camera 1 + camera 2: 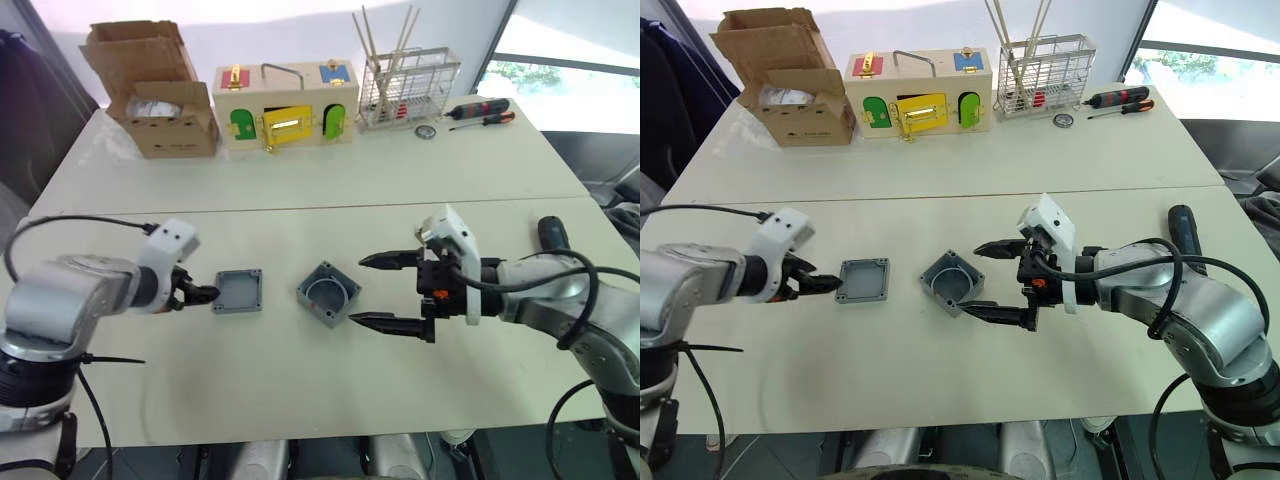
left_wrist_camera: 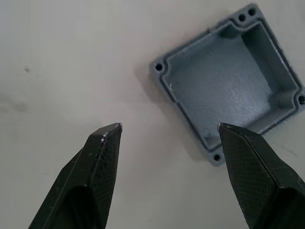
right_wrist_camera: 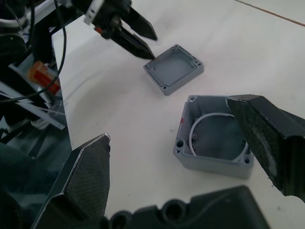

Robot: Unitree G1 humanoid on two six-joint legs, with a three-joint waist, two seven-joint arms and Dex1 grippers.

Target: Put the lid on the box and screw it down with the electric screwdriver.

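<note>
You see lid (image 1: 238,291): grey, hollow side up | box (image 1: 328,293): grey, white ring inside | left gripper (image 1: 203,293) and right gripper (image 1: 383,292): black fingers, cross-hatched pads | table (image 1: 300,190): cream | wooden box (image 1: 286,103): green, yellow doors | hand screwdrivers (image 1: 480,110): red-and-black

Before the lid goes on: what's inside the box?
The open box holds a curved white wire or ring along its wall. The right gripper, open, has one finger covering a corner.

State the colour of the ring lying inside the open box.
White; the ring in the grey box shows best in the right wrist view.
</note>
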